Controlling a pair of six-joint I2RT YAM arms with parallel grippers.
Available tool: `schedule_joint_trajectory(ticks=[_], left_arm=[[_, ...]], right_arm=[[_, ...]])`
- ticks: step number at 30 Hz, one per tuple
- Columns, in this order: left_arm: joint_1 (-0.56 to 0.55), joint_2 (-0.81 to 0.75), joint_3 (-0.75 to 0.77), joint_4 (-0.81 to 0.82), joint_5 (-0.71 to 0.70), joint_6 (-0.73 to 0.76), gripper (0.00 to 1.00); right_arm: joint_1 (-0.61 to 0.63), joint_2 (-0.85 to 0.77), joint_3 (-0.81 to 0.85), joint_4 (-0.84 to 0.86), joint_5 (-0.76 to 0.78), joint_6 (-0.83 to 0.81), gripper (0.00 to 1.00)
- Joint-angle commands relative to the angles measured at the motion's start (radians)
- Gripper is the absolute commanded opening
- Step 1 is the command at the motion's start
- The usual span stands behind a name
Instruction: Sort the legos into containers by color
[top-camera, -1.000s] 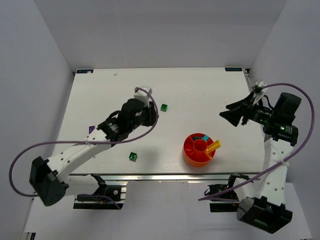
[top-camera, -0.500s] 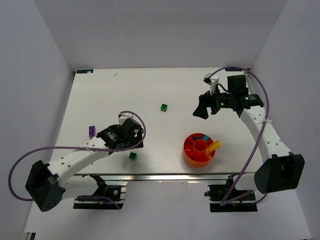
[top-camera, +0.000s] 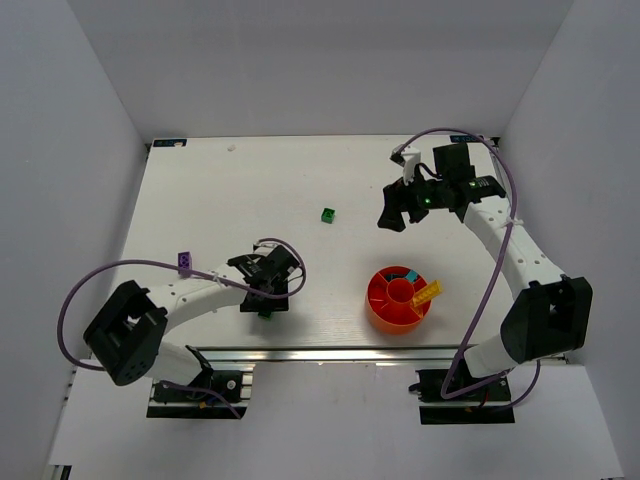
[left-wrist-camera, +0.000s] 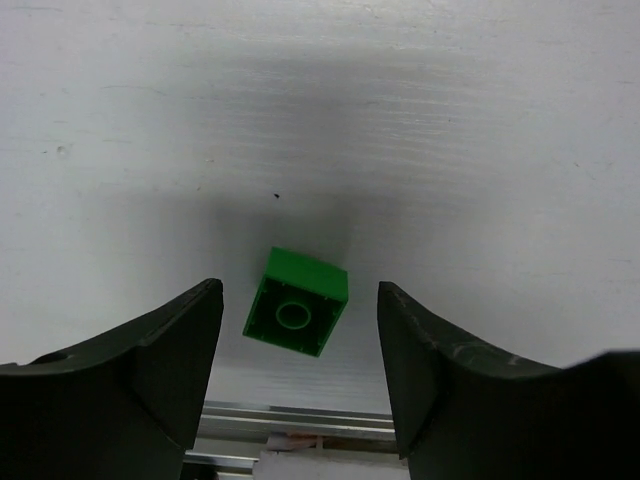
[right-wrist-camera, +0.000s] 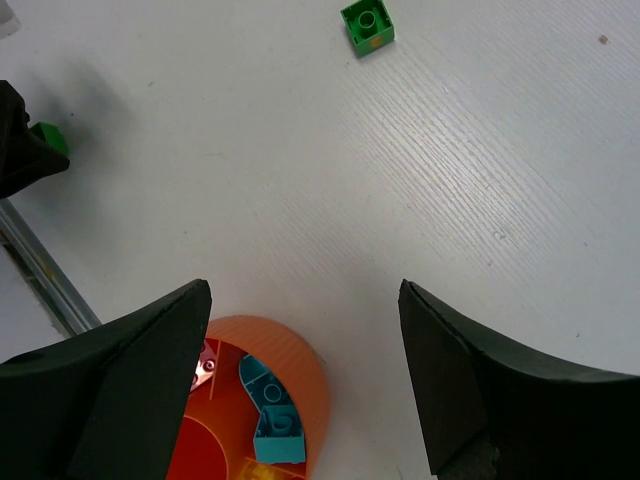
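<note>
Straddling a green brick (left-wrist-camera: 296, 302), the left pincer (left-wrist-camera: 297, 292) stood wide open and held nothing, with a jaw on either side and neither touching. The brick lay skewed on the worktop (left-wrist-camera: 450, 120), near the front edge.

Step, as judged: pre-grasp on this lego. The next move would call for dropping lower, closing squarely, then carrying it to the tray (top-camera: 378, 303).

Farther out, the right pincer (right-wrist-camera: 305, 290) also gaped empty, hovering between a second green brick (right-wrist-camera: 367, 26) and the tray, which held a cyan piece (right-wrist-camera: 272, 415) and a yellow piece (top-camera: 428, 294). A purple brick (top-camera: 184, 262) sat loose at left.

No brand, label or writing was readable.
</note>
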Motion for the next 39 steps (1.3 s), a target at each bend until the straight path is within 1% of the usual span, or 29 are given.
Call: schedule_joint_trajectory(ticks=[1,2,4,8,9,11,12,13,14,15,16,17,18,19,20,21,22,23,24,25,26,30,32,34,39], left_arm=[[-0.004,0.023,0.001,0.043,0.026,0.004,0.72],[-0.004,0.030,0.004,0.046,0.023,0.009,0.68],[-0.004,0.050,0.010,0.053,0.026,0.009,0.66],[-0.004,0.054,0.015,0.051,0.026,0.012,0.59],[-0.004,0.050,0.013,0.051,0.026,0.012,0.53],[-0.004,0.037,0.012,0.047,0.029,0.014,0.46],[-0.004,0.031,0.013,0.043,0.033,0.012,0.35],[-0.004,0.023,0.016,0.034,0.035,0.014,0.27],[-0.004,0.008,0.024,0.034,0.038,0.023,0.21],[-0.004,-0.038,0.027,0.037,0.049,0.038,0.15],[-0.013,-0.066,0.033,0.066,0.087,0.066,0.06],[-0.013,-0.100,0.036,0.092,0.119,0.121,0.03],[-0.013,-0.171,0.028,0.127,0.168,0.155,0.01],[-0.013,-0.211,0.021,0.228,0.228,0.191,0.00],[-0.022,-0.247,0.006,0.290,0.372,0.239,0.00],[-0.022,-0.275,-0.026,0.353,0.444,0.250,0.00],[-0.022,-0.308,-0.036,0.457,0.501,0.253,0.00],[-0.031,-0.309,-0.042,0.506,0.591,0.248,0.00],[-0.043,-0.299,-0.039,0.548,0.642,0.247,0.00],[-0.053,-0.263,-0.035,0.616,0.680,0.241,0.00],[-0.065,-0.235,-0.030,0.660,0.758,0.229,0.00],[-0.158,-0.125,0.018,0.824,0.834,0.239,0.00],[-0.188,-0.086,0.053,0.850,0.833,0.276,0.00],[-0.220,-0.069,0.096,0.855,0.802,0.305,0.00],[-0.244,-0.017,0.169,0.849,0.744,0.402,0.00]], right_arm=[[0.003,-0.039,-0.012,0.044,0.002,0.012,0.81],[0.005,-0.048,-0.020,0.051,0.004,0.010,0.81],[0.000,-0.067,-0.029,0.056,0.002,0.012,0.81],[-0.001,-0.100,-0.056,0.060,0.002,0.010,0.81],[0.000,-0.107,-0.061,0.065,-0.001,0.012,0.81],[-0.001,-0.120,-0.070,0.070,-0.004,0.010,0.81],[-0.001,-0.128,-0.079,0.077,-0.004,0.012,0.81],[-0.005,-0.133,-0.086,0.077,-0.002,0.012,0.81],[-0.003,-0.145,-0.092,0.080,-0.001,0.012,0.80],[-0.003,-0.153,-0.104,0.082,0.007,0.012,0.79],[-0.006,-0.159,-0.112,0.090,0.012,0.012,0.78],[-0.005,-0.180,-0.118,0.094,0.018,0.013,0.72],[-0.005,-0.188,-0.133,0.100,0.028,0.015,0.64],[-0.008,-0.199,-0.141,0.111,0.036,0.021,0.57],[-0.011,-0.217,-0.150,0.117,0.041,0.024,0.43],[-0.014,-0.228,-0.156,0.122,0.047,0.029,0.33],[-0.021,-0.238,-0.170,0.129,0.051,0.039,0.22],[-0.024,-0.260,-0.178,0.146,0.056,0.047,0.03],[-0.028,-0.269,-0.184,0.152,0.068,0.053,0.00],[-0.035,-0.277,-0.194,0.159,0.076,0.062,0.00],[-0.041,-0.294,-0.199,0.168,0.082,0.065,0.00],[-0.069,-0.321,-0.216,0.180,0.102,0.079,0.00],[-0.080,-0.335,-0.221,0.179,0.101,0.084,0.00],[-0.090,-0.344,-0.224,0.180,0.094,0.085,0.00],[-0.109,-0.352,-0.225,0.171,0.070,0.090,0.00]])
